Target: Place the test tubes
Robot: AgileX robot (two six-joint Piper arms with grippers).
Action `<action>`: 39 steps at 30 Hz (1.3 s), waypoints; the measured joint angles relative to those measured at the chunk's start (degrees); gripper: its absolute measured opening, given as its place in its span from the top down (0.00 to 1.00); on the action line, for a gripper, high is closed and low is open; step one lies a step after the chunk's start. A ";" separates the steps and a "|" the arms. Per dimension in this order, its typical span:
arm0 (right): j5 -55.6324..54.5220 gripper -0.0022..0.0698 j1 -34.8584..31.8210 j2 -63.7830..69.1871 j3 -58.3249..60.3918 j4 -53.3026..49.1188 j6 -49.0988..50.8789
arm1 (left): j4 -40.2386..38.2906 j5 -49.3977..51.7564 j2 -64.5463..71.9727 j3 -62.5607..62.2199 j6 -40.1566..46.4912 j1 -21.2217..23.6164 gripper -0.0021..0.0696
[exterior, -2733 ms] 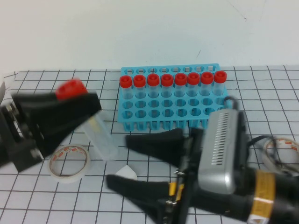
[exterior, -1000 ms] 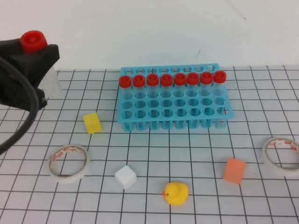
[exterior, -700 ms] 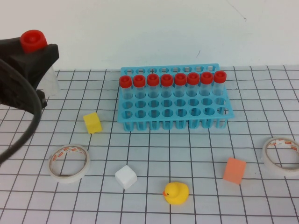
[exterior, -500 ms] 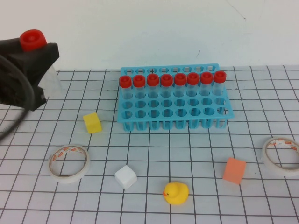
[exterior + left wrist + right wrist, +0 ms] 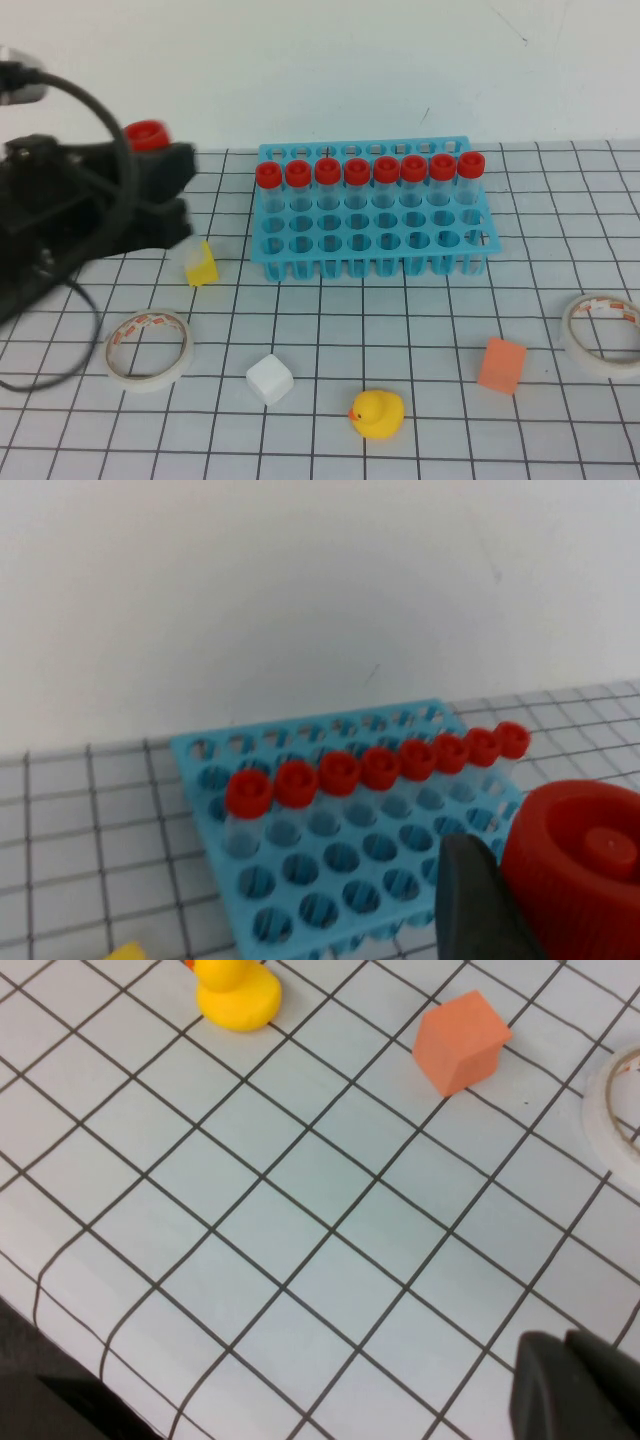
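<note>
Just left of blue rack [image 5: 370, 235], gripped red-capped tube [image 5: 585, 860] in raised left hand [image 5: 175, 195]; held right hand [image 5: 575, 1380] open above table [image 5: 330, 1190] near orange cube [image 5: 460, 1040].

Left of the blue rack [image 5: 270, 262], we see the left gripper [image 5: 178, 192] blurred, hiding most of its test tube [image 5: 147, 135]. The right gripper [image 5: 575, 1385] is cropped to dark tips; its place relative to the rack we cannot tell.
</note>
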 joint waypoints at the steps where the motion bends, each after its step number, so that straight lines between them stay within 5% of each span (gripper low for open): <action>1: 0.00 0.97 0.00 0.00 0.00 0.00 0.00 | 2.01 -2.45 0.39 0.00 -1.33 -2.35 0.62; 7: 0.00 0.97 0.00 0.00 0.00 0.00 0.00 | 3.44 -16.25 5.39 0.00 -2.49 -10.92 0.62; 16: 0.00 0.97 0.00 0.00 0.00 0.00 0.00 | 17.09 -23.50 15.97 0.00 -7.09 -11.58 0.62; 20: 0.00 0.97 0.00 0.00 0.00 0.00 0.00 | 14.14 -28.02 18.82 0.00 -7.33 -11.67 0.62; 30: 0.00 0.97 0.00 0.00 0.00 0.00 0.00 | 11.92 -43.37 30.10 0.00 -13.80 -4.83 0.62; 39: 0.00 0.97 0.00 0.00 0.00 0.00 0.00 | 27.33 -53.29 41.47 -0.90 -31.15 0.16 0.62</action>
